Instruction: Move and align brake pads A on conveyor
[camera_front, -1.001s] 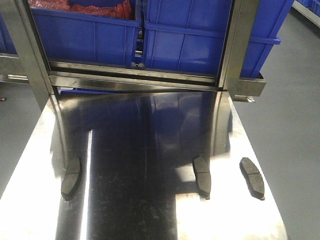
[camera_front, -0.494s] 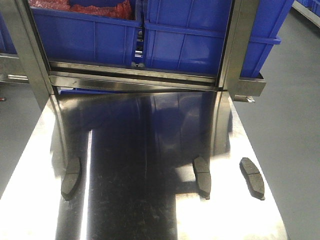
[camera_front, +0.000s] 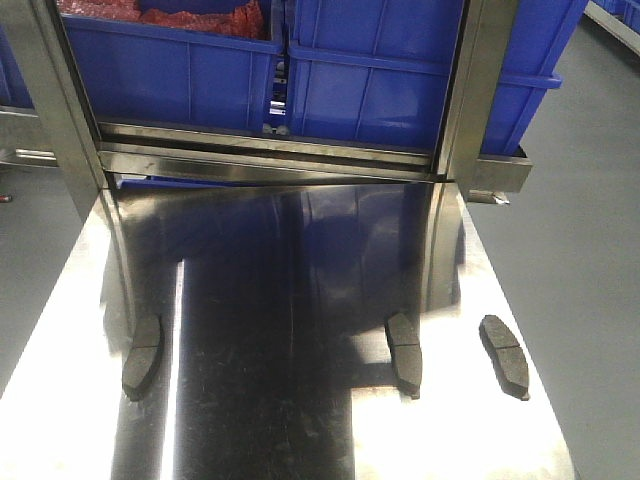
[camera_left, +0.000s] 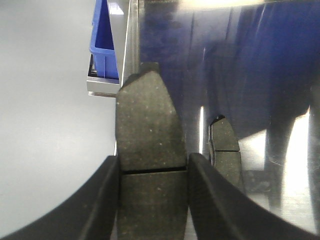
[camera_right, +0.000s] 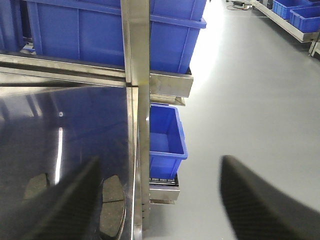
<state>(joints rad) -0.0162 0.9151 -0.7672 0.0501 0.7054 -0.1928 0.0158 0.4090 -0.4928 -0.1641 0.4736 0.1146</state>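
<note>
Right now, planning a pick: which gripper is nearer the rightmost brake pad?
Right. Right gripper hangs open beside the rightmost brake pad; left gripper holds another pad across the table.

No legible txt, labels, brand marks, nos. or signs in any view.
</note>
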